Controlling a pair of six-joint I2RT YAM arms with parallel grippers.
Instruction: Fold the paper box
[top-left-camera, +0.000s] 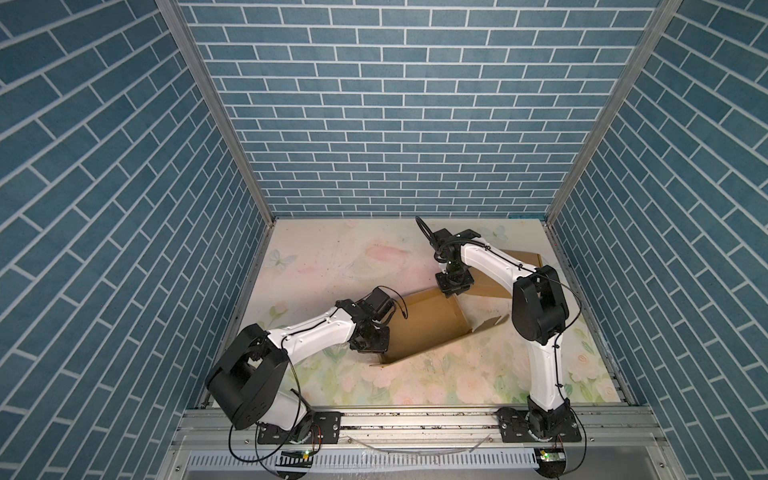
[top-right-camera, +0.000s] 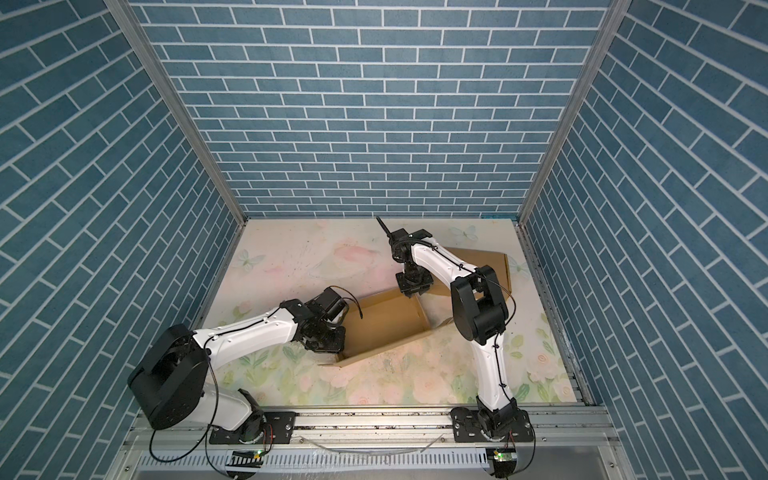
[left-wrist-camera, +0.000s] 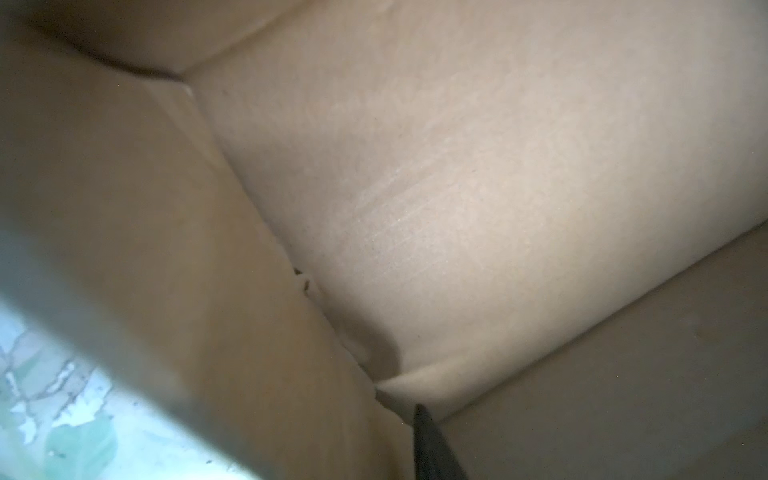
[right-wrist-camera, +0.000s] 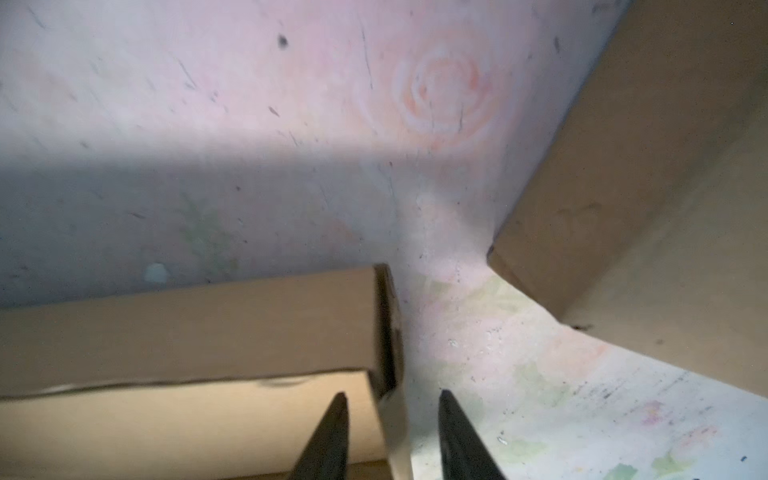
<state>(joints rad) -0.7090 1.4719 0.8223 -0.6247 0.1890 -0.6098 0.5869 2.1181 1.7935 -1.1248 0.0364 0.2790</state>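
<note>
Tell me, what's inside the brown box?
Only bare cardboard shows inside the box. The left gripper reaches in and covers its left end in both top views.

We see walls (top-left-camera: 415, 124) papered in a blue brick pattern with pale mortar lines, joined at the back corners by aluminium posts (top-left-camera: 220, 116). The tabletop (top-left-camera: 332, 257) wears a faded print of pink flowers, green leaves and butterflies, scuffed with dark marks. Along its near edge runs an aluminium rail (top-left-camera: 415, 417), a slotted white duct (top-left-camera: 415, 461) below.
</note>
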